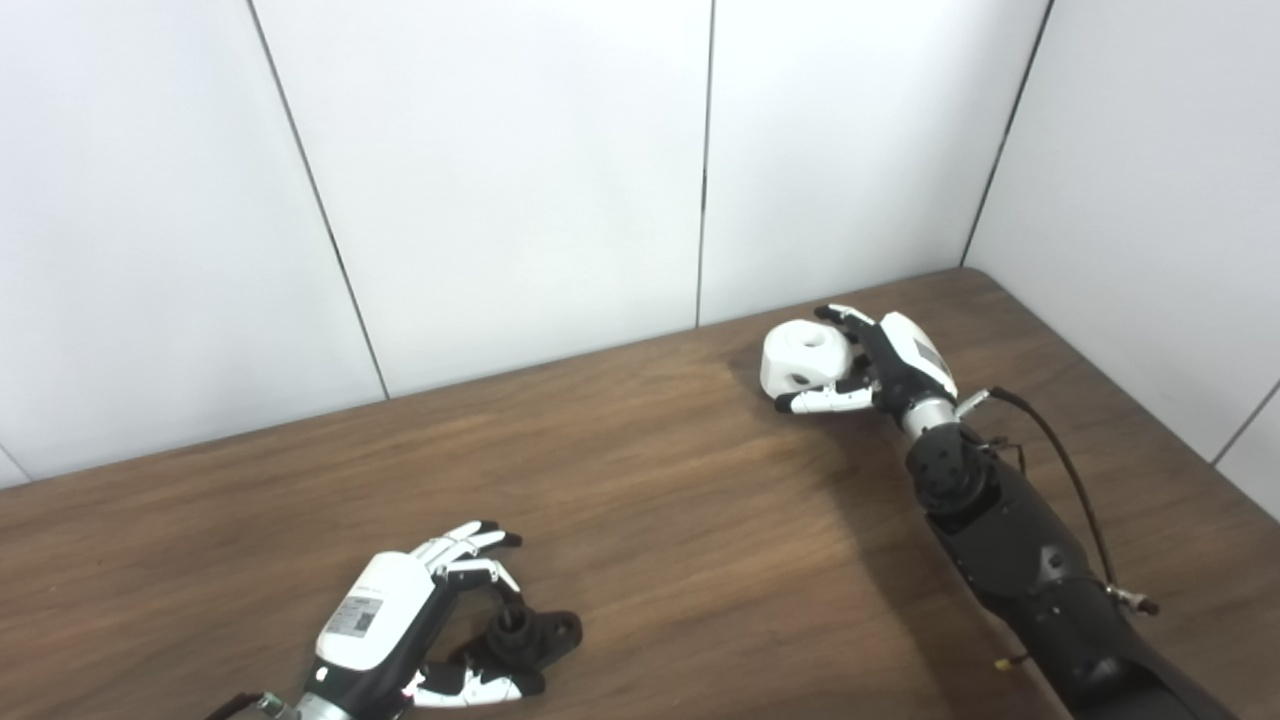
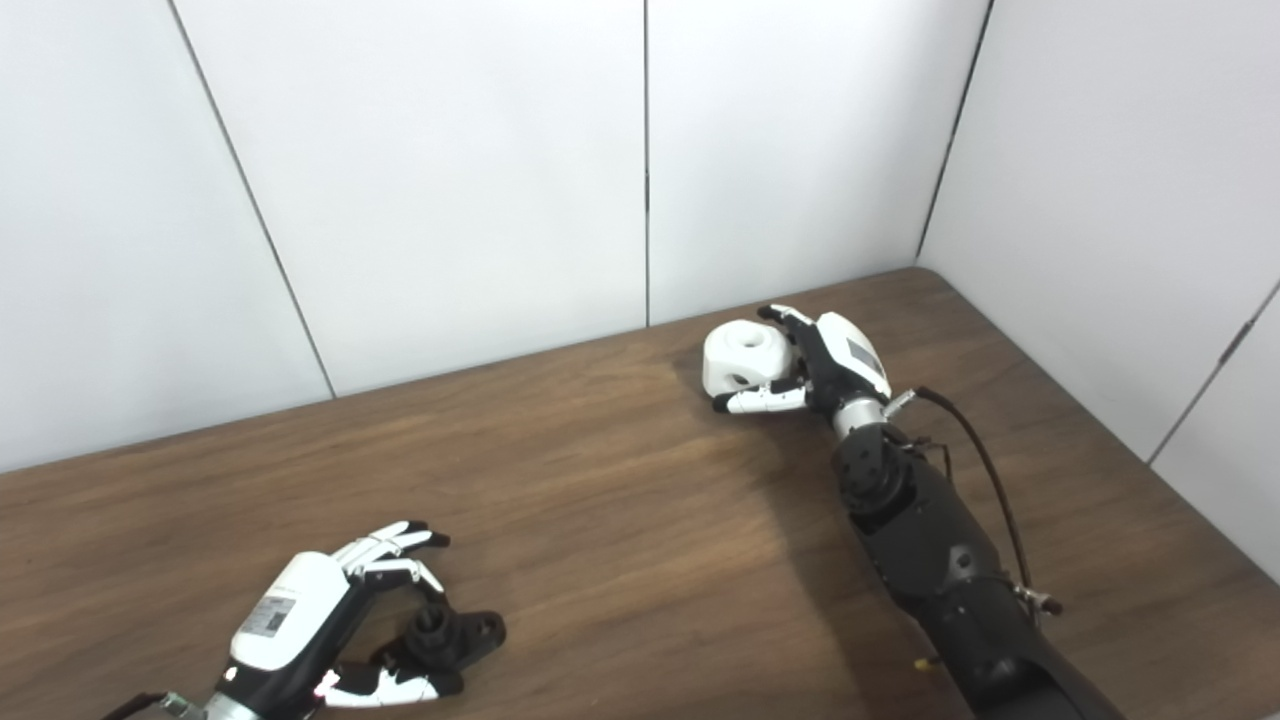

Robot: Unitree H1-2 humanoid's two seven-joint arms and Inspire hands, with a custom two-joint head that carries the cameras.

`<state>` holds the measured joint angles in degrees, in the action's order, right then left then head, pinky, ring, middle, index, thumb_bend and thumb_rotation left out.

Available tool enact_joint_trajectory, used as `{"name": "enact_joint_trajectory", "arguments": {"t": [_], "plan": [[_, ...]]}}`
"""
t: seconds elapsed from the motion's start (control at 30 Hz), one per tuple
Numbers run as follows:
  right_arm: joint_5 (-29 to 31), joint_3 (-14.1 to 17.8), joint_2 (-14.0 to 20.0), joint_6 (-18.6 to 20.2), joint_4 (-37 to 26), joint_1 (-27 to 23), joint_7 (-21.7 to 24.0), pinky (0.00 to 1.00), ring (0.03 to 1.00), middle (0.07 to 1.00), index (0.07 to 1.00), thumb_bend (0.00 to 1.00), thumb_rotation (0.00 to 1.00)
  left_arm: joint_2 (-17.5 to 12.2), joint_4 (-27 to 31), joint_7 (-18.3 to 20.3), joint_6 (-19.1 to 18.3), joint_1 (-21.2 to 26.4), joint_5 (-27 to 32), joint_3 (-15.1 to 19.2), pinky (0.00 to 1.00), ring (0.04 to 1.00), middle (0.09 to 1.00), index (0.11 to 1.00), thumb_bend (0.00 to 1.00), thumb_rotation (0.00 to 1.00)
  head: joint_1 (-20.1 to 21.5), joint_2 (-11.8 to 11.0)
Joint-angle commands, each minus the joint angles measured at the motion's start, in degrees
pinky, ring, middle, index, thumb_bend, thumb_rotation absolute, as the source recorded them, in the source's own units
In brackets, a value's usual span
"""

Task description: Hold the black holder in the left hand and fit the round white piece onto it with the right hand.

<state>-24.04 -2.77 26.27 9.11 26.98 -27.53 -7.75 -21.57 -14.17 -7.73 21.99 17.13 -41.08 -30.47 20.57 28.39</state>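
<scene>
Meanwhile, right hand [image 1: 895,365] cupped around white piece [image 1: 805,358], left hand [image 1: 400,620] holding black holder [image 1: 525,635].

- From my remote station I saw a brown wood-grain table [image 1: 640,520] filling the lower half of both views, its grain running lengthwise.
- The table's far edge sat flush against a white panelled wall [image 1: 500,180].
- Thin dark seams [image 1: 706,160] split that back wall into broad panels; the left ones looked slanted.
- A second white wall [image 2: 1120,200] closed the right side, meeting the back wall at a corner [image 2: 950,140] just above the table's rounded far-right corner.
- That side wall carried its own seam low down on the right.
- Light was even and soft, and a faint sheen lay on the tabletop near the middle.
</scene>
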Motion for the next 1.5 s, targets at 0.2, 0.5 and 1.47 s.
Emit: {"name": "enact_joint_trajectory", "arguments": {"t": [0.2,0.5,1.47], "plan": [[-2.0,-2.7,-0.2,2.1,1.7,-2.9,1.7,0.73,0.856,0.892,0.814,0.96,0.36,-2.4,-4.9,4.7,-1.9,-6.2,-3.3,-2.3,0.82,0.892,0.830,0.482,0.52,0.05,-0.2,0.5],[-4.0,-2.9,-1.8,-0.3,4.0,-3.3,-5.5,0.68,0.791,0.817,0.643,0.84,0.21,-2.4,-4.8,5.0,-2.2,-6.2,-3.4,-2.5,0.83,0.901,0.836,0.483,0.52,0.05,-0.4,0.8],[-6.1,-4.0,-5.8,-1.1,-5.0,-2.7,-12.4,0.61,0.740,0.716,0.483,0.52,0.13,-2.2,-5.0,5.0,-2.3,-6.2,-2.9,-2.2,0.85,0.912,0.841,0.483,0.52,0.05,-3.1,1.9]]}}
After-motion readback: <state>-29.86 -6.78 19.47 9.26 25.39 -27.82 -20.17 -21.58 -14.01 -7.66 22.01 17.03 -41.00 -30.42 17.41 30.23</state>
